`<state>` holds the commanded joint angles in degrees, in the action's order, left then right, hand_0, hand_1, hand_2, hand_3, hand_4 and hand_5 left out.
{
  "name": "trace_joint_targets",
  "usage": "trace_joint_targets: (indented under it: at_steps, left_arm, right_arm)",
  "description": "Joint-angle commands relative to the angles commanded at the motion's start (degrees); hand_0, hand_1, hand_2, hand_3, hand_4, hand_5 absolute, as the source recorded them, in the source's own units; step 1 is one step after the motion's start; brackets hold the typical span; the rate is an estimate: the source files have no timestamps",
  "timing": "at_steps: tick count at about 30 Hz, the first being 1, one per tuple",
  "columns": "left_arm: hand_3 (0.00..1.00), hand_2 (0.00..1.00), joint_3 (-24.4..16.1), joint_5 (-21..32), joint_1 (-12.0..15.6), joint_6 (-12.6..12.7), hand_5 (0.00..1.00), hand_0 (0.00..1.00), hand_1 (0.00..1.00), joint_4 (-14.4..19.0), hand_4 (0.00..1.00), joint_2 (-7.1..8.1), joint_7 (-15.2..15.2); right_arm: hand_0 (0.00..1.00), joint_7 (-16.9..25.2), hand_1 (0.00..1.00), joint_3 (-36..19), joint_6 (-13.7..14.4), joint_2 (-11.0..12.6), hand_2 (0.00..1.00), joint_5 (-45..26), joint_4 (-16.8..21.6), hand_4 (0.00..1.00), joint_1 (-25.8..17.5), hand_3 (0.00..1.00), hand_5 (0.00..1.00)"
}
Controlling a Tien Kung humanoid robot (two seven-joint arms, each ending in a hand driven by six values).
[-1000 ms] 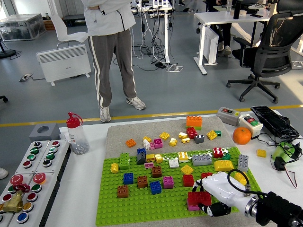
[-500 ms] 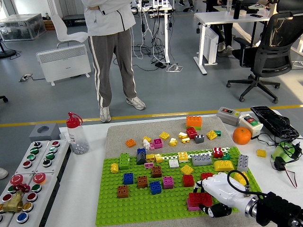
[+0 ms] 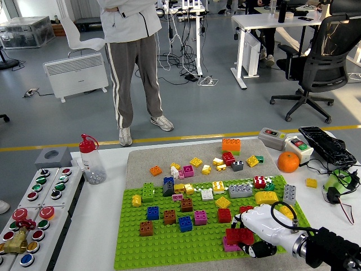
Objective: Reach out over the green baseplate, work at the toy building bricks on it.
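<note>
The green baseplate (image 3: 169, 240) lies on the table's near middle, with several coloured bricks pressed onto it. My right hand (image 3: 255, 241), white with black fingers, comes in from the lower right corner. Its fingers are curled around a red brick (image 3: 239, 235) at the plate's near right part. That red brick sits on top of a pink brick (image 3: 228, 246). A blue brick (image 3: 185, 224), a brown brick (image 3: 146, 228) and a magenta brick (image 3: 200, 217) stand to the left of the hand. The left arm is out of sight.
Loose bricks lie on the grey mat (image 3: 152, 155) behind the plate. A button panel (image 3: 31, 212) and a red-capped bottle (image 3: 90, 161) stand at the left. An orange (image 3: 288, 162), switch boxes and cables are at the right. A person (image 3: 132, 56) stands beyond the table with arms folded.
The red brick in my right hand is still in place on the pink brick. Nothing has moved.
</note>
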<state>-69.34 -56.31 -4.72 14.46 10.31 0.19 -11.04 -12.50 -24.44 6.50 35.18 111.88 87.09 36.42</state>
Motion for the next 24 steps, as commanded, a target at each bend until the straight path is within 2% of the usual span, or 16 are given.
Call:
trace_joint_targets:
  at_steps: [24]
  left_arm:
    - [0.452, 0.567, 0.0, 0.0, -0.2, 0.0, 0.998, 0.664, 0.611, 0.0, 0.238, 0.01, 0.0]
  right_arm:
    - [0.406, 0.0, 0.52, 1.3, -0.7, -0.3, 0.546, 0.2, -0.7, 0.482, 0.8, 0.539, 0.145]
